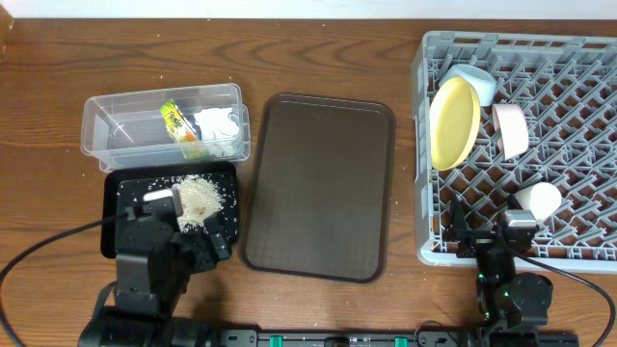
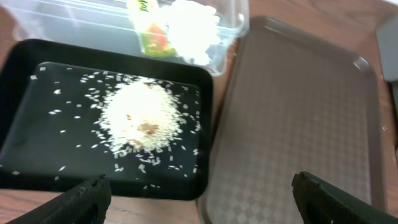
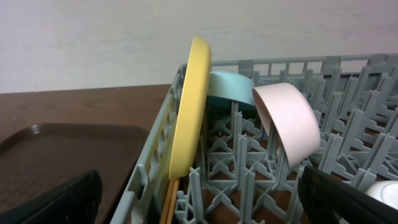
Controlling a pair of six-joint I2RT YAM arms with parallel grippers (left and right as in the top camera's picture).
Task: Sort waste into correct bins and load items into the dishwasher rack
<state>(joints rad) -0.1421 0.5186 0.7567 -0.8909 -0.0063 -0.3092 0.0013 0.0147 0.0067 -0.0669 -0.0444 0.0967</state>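
Observation:
The clear tub (image 1: 101, 130) holds the yellow-green wrapper (image 1: 175, 122) and the white napkin (image 1: 217, 130). The black tray (image 1: 120, 198) in front of it holds a heap of rice scraps (image 1: 198, 198). The grey rack (image 1: 578, 145) on the right holds the yellow plate (image 1: 453, 120) on edge, the light blue bowl (image 1: 474, 82), the pink bowl (image 1: 511, 130) and the pale cup (image 1: 538, 200). Chopsticks (image 3: 169, 202) lie under the plate. My left gripper (image 2: 202, 208) is open and empty above the black tray's front right corner. My right gripper (image 3: 199, 208) is open and empty over the rack's front left part.
The dark brown serving tray (image 1: 318, 183) lies bare between the bins and the rack. A few rice grains are scattered around the heap in the black tray. The table's back edge runs along the wall.

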